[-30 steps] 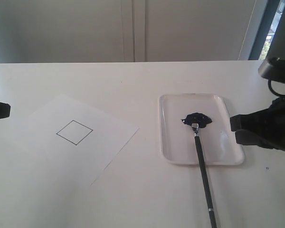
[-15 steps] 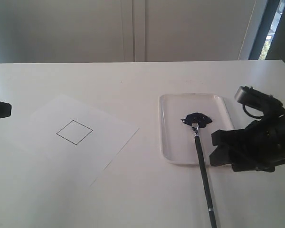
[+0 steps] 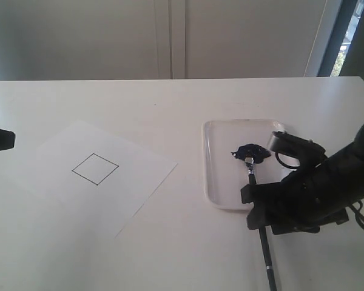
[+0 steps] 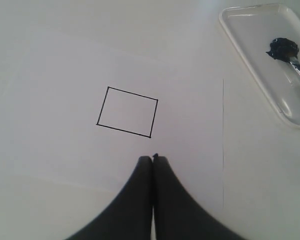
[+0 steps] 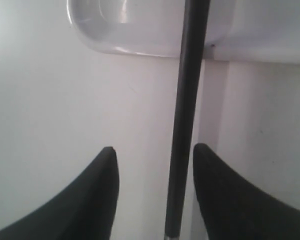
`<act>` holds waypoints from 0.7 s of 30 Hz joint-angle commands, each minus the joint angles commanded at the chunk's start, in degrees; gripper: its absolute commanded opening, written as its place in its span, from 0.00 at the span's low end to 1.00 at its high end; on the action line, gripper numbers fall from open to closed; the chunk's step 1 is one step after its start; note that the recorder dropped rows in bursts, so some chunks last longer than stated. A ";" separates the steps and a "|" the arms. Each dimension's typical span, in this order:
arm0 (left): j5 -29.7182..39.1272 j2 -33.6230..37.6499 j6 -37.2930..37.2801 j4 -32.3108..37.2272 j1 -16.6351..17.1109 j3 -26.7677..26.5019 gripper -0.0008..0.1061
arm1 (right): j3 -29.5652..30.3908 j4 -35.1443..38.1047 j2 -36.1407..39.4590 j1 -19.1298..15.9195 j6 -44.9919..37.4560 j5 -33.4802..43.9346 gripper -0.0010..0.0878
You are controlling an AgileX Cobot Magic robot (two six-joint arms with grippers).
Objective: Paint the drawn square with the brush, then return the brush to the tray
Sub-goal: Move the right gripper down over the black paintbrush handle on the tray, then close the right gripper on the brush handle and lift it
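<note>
The drawn square point(image 3: 95, 168) is blank; jaws of the right gripper point(image 5: 155, 149) gape astride the ungripped brush point(image 5: 186, 100), and jaws of the left gripper point(image 4: 153, 159) are shut, empty.

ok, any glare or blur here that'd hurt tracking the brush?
Exterior view: even, soft daylight, brush handle readable, mild blur overall. Left wrist view: drawn square crisp, slight sheen on the tray. Right wrist view: brush close and soft-edged, tray corner washed out by highlights.
</note>
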 joint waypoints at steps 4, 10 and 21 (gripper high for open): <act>0.13 0.00 0.00 0.03 0.00 0.00 0.01 | 0.00 -7.01 0.00 2.84 8.87 0.24 0.51; 0.22 0.00 0.00 0.03 0.00 0.00 0.01 | 0.00 -13.78 -1.39 8.66 22.93 -2.11 0.51; 0.66 0.00 1.07 -0.39 -3.01 0.00 0.01 | 1.94 -35.23 -1.62 18.54 49.16 -1.09 0.49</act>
